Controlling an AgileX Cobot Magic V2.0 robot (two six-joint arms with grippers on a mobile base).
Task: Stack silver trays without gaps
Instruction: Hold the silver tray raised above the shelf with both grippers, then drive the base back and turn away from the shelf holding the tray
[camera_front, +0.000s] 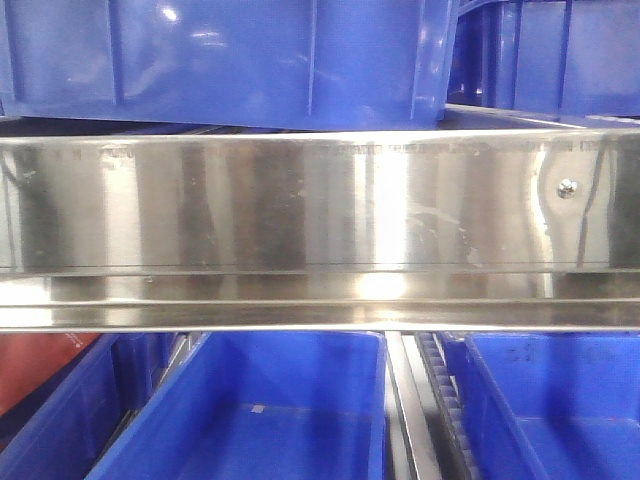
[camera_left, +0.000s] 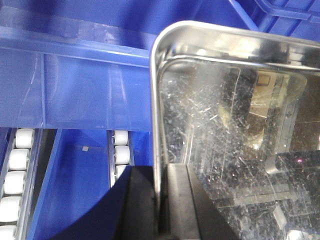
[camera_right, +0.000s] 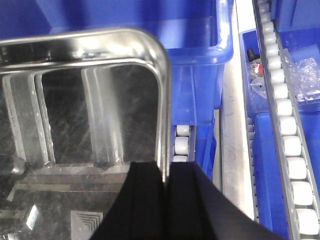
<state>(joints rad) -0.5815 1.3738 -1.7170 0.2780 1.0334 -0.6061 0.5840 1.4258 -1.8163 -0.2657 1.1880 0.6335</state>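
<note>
- Left gripper (camera_left: 160, 175), seen from its own wrist camera, was clamped on the left rim of a silver tray (camera_left: 235, 135). One black finger sat outside the rolled edge and one inside, pinching the metal between them.
- Right gripper (camera_right: 165, 172) had the same sort of hold on the opposite rim, its jaws closed onto the metal just below a rounded corner.
- The tray hung between the two arms above the blue bins (camera_left: 75, 95) and the white roller tracks (camera_left: 19, 170) of the rack. As far as I could judge, it touched neither.
- Its scratched floor mirrored the surroundings so strongly that I could not tell whether a second tray was nested inside it. A faint inner line ran below the rim, but that may only have been the sloping wall.
- From the front camera I saw just the brushed shelf rail (camera_front: 300, 200) with its screw (camera_front: 567, 187), and bins above and below it. No tray showed there.
- By my reckoning the pick was done and the stacking was not, since no other tray lay in sight underneath to receive this one.
- What was left, I judged, was to carry it over its mate and square the corners. Then it would need lowering until the rims met all round with no gap.
</note>
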